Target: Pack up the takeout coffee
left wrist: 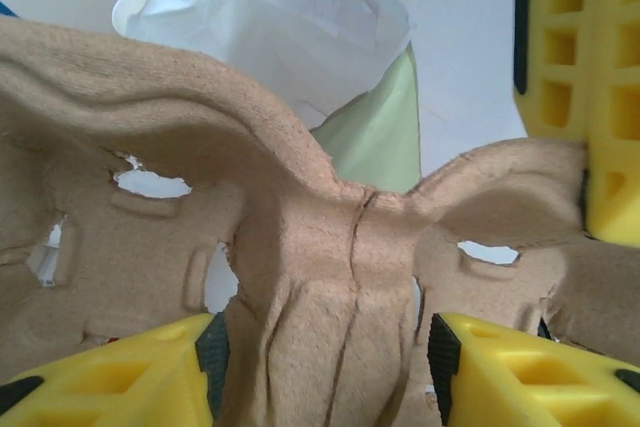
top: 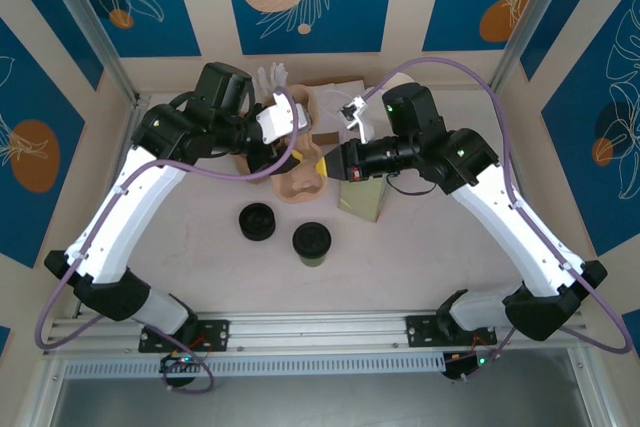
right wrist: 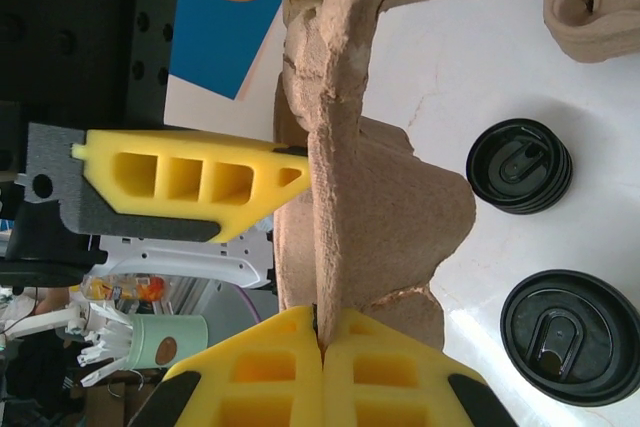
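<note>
Your right claw (right wrist: 320,325) pinched the brown moulded-pulp cup carrier (right wrist: 370,197); your left claw (left wrist: 325,359) straddled its ridge, grip unclear. The black-lidded olive-green takeout coffee (top: 311,243) stood on the bench (top: 400,267) nearby.

The pale table (top: 400,267) bears a lidded coffee cup (top: 311,243), with a loose lid (top: 258,220) just left of it. A green bag (top: 362,203) stands to the right.

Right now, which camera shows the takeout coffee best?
The top external view: the takeout coffee stands whole on the table, black lid and olive-green side both visible, apart from the loose lid. The right wrist view gives the takeout coffee as a black lid at lower right, sides hidden.
</note>
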